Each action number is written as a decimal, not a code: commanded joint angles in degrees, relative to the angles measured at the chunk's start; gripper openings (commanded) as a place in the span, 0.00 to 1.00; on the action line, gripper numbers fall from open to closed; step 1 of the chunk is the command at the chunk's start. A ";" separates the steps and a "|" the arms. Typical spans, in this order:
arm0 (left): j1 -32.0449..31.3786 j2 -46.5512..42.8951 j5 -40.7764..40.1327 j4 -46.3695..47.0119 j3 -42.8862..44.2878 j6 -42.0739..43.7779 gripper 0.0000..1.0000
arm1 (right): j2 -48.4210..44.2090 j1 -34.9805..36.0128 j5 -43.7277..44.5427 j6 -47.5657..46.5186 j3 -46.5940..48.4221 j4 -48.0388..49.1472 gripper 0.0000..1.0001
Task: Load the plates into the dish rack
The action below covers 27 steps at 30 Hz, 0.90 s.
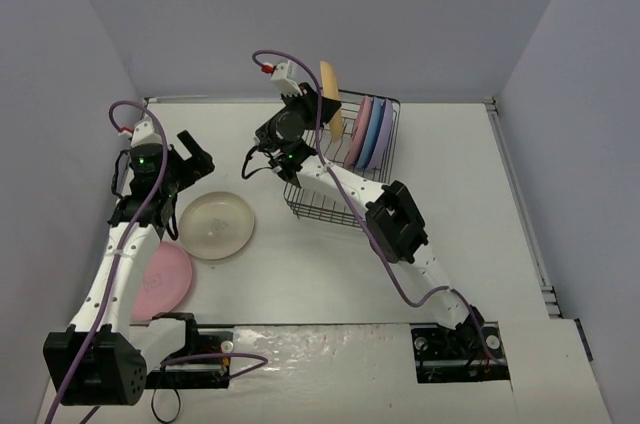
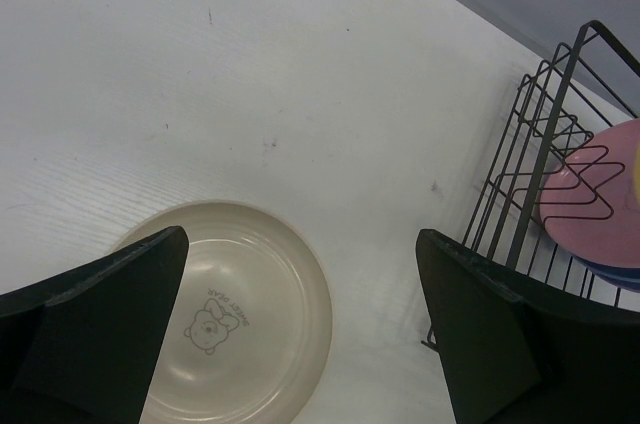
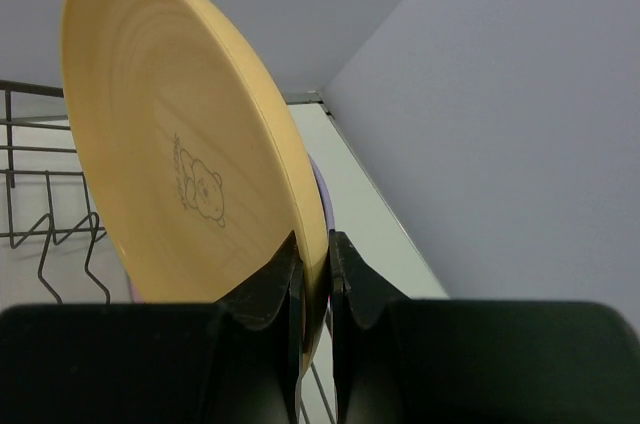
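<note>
Top view, with both wrist views. The right fingers (image 3: pixel 262 296) were clamped together on the lower rim of the yellow-orange plate (image 1: pixel 328 78). The plate was held on edge, raised over the far left end of the dish rack (image 1: pixel 322 206). In the right wrist view its inner face, printed with a small bear, was turned toward the camera, and the rack's wire tines showed below and to its left. Whether the plate touched the rack could not be told.

Three plates stood on edge, side by side, in the far right part of the rack: a pink plate (image 1: pixel 363 130), a blue plate and a lavender plate, in that order from left to right.

The cream plate (image 1: pixel 215 226) lay flat and face up on the worktop (image 1: pixel 450 244), just left of the rack, with a bear print at its centre. The left fingers (image 2: pixel 100 324) were spread wide apart above it — one to each side of the plate in the left wrist view — and gripped nothing.

A second pink plate (image 1: pixel 168 279) lay flat on the worktop, just beside the cream plate on its near left side. It was partly hidden by the left arm (image 1: pixel 125 254); whether the two rims touched could not be told.
</note>
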 commanded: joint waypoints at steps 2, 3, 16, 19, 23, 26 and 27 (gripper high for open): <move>1.39 -1.16 2.57 3.40 1.14 1.32 0.97 | -2.54 -1.01 12.63 -3.67 2.94 13.50 0.00; 1.39 -1.21 2.77 3.61 1.03 1.73 0.97 | -2.34 -1.57 13.30 -1.12 3.34 10.50 0.00; 1.69 -0.03 3.07 3.97 0.70 2.67 0.97 | 1.51 -7.36 17.90 13.47 8.54 -8.97 0.00; 2.04 0.39 3.49 4.18 0.64 2.61 0.97 | 2.95 -7.43 17.90 13.06 8.41 -8.16 0.00; 2.24 0.92 3.65 4.31 0.58 2.52 0.97 | 5.33 -7.52 17.85 11.72 11.08 -7.53 0.00; 2.27 0.96 3.73 4.39 0.46 2.61 0.97 | 7.88 -7.79 17.73 10.29 13.72 -7.58 0.00; 2.27 0.88 3.65 4.39 0.45 2.70 0.97 | 8.41 -7.98 17.98 9.66 14.15 -6.94 0.00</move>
